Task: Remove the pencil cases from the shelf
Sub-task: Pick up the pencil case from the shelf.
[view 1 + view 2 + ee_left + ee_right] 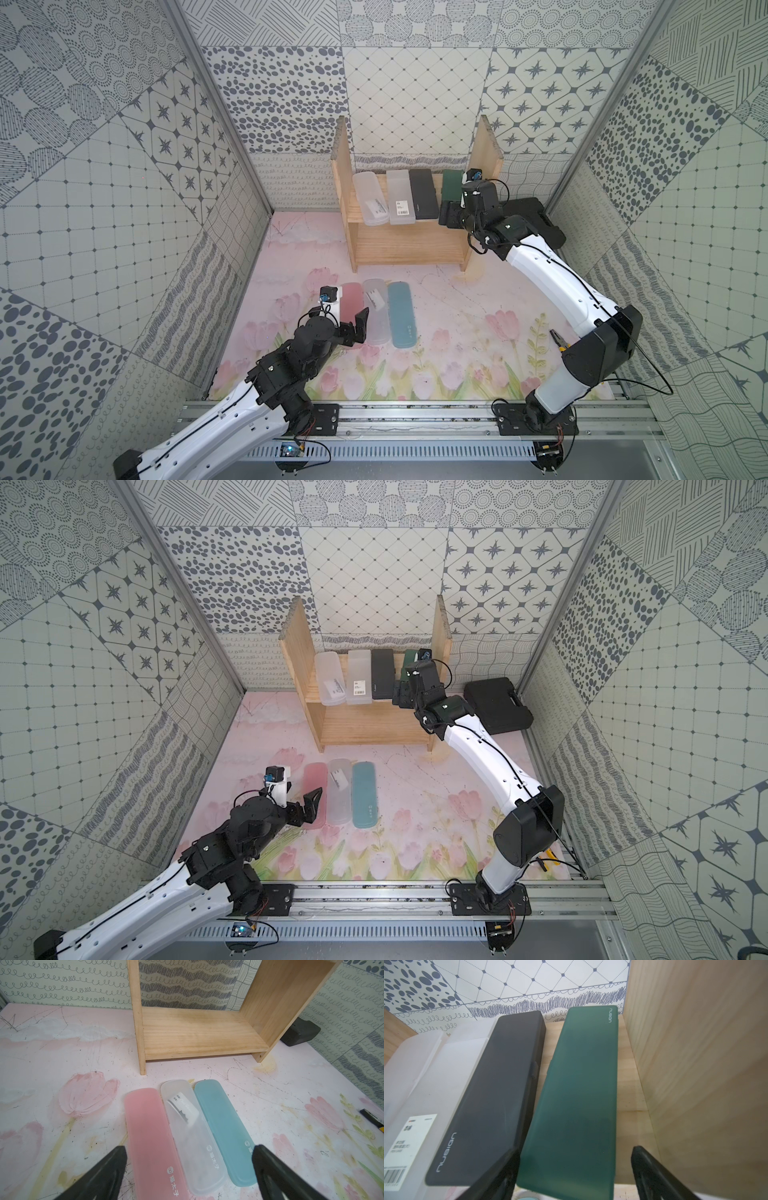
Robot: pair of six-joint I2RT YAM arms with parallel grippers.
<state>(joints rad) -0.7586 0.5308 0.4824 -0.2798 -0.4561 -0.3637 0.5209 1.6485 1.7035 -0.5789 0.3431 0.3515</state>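
The shelf (399, 245) is standing at the back of the tabletop (457, 299). Four pencil cases are lying side by side on its upper board: a rounded frosted case (370, 199), a barcode-labelled frosted case (401, 199), a black case (423, 195) and a dark green case (452, 180), which is nearest the right side panel.

The right arm (548, 274) is reaching to the front of that board. In the right wrist view its jaws are standing open astride the near end of the dark green case. One finger is sitting in the gap beside the black case, and the other is hanging clear of the green edge, near the side panel.

Three more cases are lying flat on the tabletop in front of the shelf, touching in a row: a pink case (352, 299), a frosted case with a paper slip (376, 311) and a light blue case (402, 316). The left arm (266, 386) is hovering over their near ends, its jaws spread wide and gripping nothing.

A black toolbox (498, 704) is sitting on the tabletop beside the shelf's right panel.
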